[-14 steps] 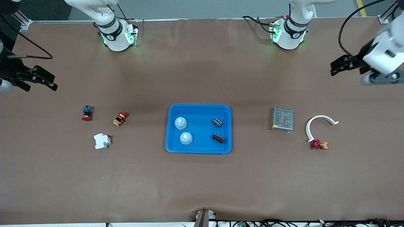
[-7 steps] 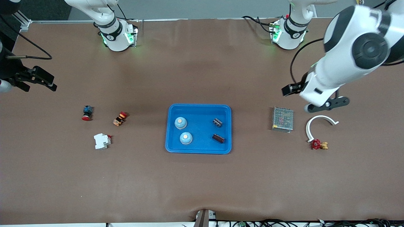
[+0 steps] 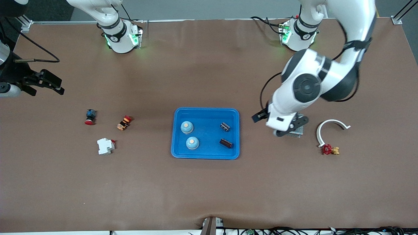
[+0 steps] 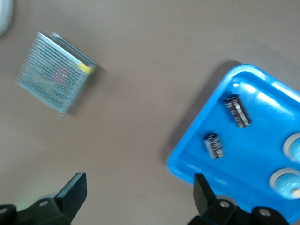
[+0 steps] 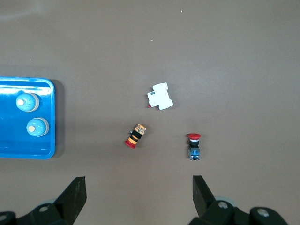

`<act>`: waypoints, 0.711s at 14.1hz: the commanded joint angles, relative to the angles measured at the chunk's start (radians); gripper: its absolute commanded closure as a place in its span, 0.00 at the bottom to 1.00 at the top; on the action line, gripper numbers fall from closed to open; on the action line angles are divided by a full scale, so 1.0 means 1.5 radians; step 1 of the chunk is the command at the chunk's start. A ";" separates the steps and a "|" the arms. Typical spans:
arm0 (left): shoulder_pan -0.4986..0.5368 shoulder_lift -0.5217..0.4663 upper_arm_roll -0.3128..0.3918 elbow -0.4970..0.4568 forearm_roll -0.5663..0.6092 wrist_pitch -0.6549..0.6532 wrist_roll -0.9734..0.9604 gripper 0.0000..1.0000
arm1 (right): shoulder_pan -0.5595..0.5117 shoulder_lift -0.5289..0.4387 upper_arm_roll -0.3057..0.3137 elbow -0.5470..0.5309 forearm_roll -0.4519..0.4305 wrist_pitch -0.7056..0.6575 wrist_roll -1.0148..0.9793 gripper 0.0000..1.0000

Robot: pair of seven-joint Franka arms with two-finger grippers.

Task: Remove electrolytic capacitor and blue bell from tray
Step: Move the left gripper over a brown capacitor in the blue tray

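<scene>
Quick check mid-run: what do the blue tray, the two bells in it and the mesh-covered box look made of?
Blue tray: probably moulded plastic, glossy; highlights show along its rounded rim.
Bells: pale blue domes with cream buttons; smooth, painted metal or plastic, I can't tell which.
Mesh-covered box: looks like metal, a silvery perforated cover with a dull sheen.

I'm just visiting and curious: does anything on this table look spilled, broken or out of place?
Nothing stands out. Two bells sit upright and two capacitors lie in the blue tray; the other parts rest apart on the table, nothing spilled or damaged.
</scene>
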 commanded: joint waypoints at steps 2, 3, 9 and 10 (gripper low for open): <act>-0.041 0.078 -0.001 0.017 0.011 0.102 -0.118 0.00 | 0.015 0.007 -0.001 0.011 -0.004 -0.009 -0.001 0.00; -0.049 0.096 -0.001 0.017 0.011 0.129 -0.142 0.03 | 0.025 0.007 -0.001 0.009 -0.004 -0.011 0.001 0.00; -0.100 0.186 0.000 0.021 0.011 0.248 -0.224 0.21 | 0.147 0.054 -0.001 0.008 0.015 0.015 0.120 0.00; -0.105 0.195 0.003 0.021 0.011 0.260 -0.224 0.24 | 0.177 0.064 -0.001 0.008 0.018 0.031 0.189 0.00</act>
